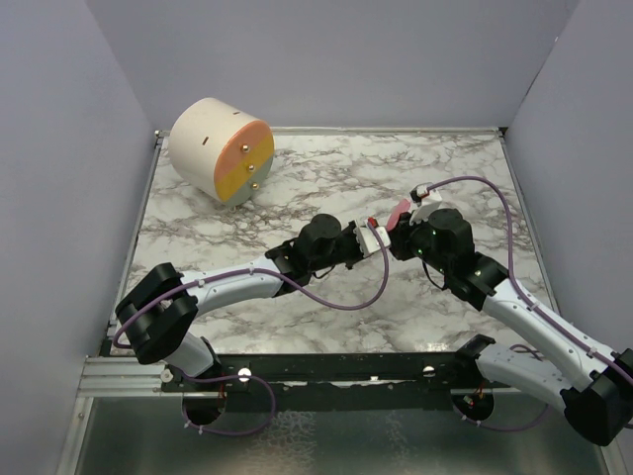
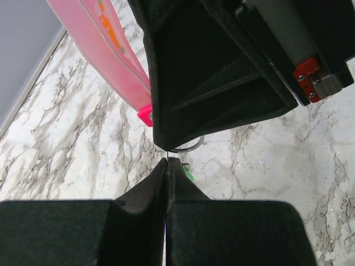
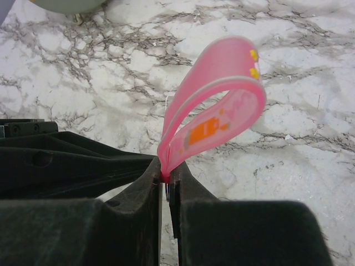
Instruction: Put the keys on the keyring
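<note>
Right gripper pinches the silvery metal keyring by its pink strip; left gripper is closed, tiny bright green flat key beside its tips.

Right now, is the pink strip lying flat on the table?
No, the right gripper pinches the pink strip at its base, holding it arched upward.

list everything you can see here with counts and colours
drum: one, cream with an orange, yellow and grey-green face, far left of table
table: one, white-grey marble, under everything
walls: three, pale lilac, around the table
keyring: one, pink strip with silvery ring, held over mid-table
key: one, green, close by the ring
left gripper: one, black, shut on key
right gripper: one, black, shut on keyring, facing the left one
</note>
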You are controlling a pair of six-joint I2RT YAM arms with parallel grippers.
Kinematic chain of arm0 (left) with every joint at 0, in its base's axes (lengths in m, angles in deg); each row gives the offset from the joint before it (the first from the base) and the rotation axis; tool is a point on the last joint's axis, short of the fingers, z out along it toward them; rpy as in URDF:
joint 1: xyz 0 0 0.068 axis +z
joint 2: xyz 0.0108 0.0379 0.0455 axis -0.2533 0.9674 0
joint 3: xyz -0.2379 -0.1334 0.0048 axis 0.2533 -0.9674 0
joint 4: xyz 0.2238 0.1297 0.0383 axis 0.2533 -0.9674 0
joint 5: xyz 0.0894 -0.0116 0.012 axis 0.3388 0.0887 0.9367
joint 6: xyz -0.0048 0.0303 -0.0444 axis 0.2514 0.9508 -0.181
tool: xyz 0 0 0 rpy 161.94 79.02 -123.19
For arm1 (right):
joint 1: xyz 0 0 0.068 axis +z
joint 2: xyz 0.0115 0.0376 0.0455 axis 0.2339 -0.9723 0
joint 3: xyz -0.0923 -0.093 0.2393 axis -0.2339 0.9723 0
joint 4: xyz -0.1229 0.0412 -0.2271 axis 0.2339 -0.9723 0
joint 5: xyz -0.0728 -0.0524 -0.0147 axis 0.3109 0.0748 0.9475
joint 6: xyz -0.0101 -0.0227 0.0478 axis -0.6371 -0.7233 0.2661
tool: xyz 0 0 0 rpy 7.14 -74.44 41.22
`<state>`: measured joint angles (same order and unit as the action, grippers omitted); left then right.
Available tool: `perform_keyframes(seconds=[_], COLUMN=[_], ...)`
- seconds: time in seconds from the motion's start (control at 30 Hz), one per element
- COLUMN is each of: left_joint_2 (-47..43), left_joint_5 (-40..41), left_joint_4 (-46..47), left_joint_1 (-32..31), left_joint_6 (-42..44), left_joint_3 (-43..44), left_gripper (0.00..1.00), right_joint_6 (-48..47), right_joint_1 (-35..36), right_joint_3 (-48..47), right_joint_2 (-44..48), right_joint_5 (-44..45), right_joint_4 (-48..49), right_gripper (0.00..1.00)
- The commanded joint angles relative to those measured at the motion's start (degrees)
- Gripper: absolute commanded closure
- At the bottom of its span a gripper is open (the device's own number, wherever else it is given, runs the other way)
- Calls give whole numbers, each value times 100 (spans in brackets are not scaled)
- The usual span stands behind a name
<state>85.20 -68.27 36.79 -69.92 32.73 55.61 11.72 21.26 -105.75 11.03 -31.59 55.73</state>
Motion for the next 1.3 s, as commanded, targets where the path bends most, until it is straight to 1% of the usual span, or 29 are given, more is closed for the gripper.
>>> perform_keyframes(seconds=[0.0, 0.87, 1.27], left_joint_2=[-164, -27, 18], left_joint_5=[87, 155, 185], left_joint_4=[39, -58, -58], left_joint_1=[-48, -188, -197], left_joint_6=[68, 149, -25], left_joint_3=[50, 208, 342], left_gripper=[100, 100, 100], right_joint_6=[38, 32, 14], right_joint_1=[11, 11, 11], right_joint_3=[-239, -267, -247], right_joint_2=[-13, -70, -103], right_joint_5=[-22, -13, 42], right_joint_4=[-46, -81, -25], right_gripper=[99, 99, 99])
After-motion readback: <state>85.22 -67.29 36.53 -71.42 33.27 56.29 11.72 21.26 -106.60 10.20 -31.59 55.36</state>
